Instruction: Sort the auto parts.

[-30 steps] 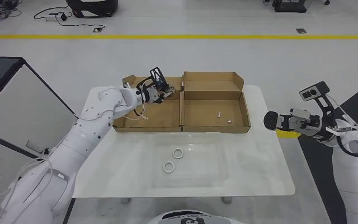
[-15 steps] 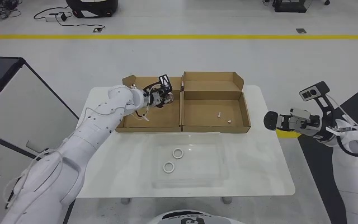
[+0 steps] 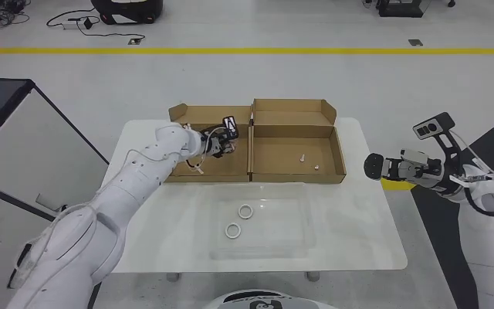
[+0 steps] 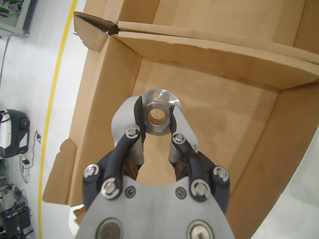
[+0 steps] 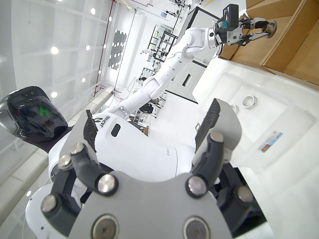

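Flanged bushing [image 4: 157,115] pinched btwn L jaws above cardboard box [image 4: 224,125] floor; R jaws open, empty.

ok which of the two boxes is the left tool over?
The cardboard box on the robot's left: the left tool holds a flanged metal part over it. The other box has two small parts lying inside.

Sticker [image 5: 270,143] on clear tray [image 5: 274,105], print unreadable

White table [image 3: 363,224], yellow floor line [image 3: 309,51], black machine [image 3: 127,9]
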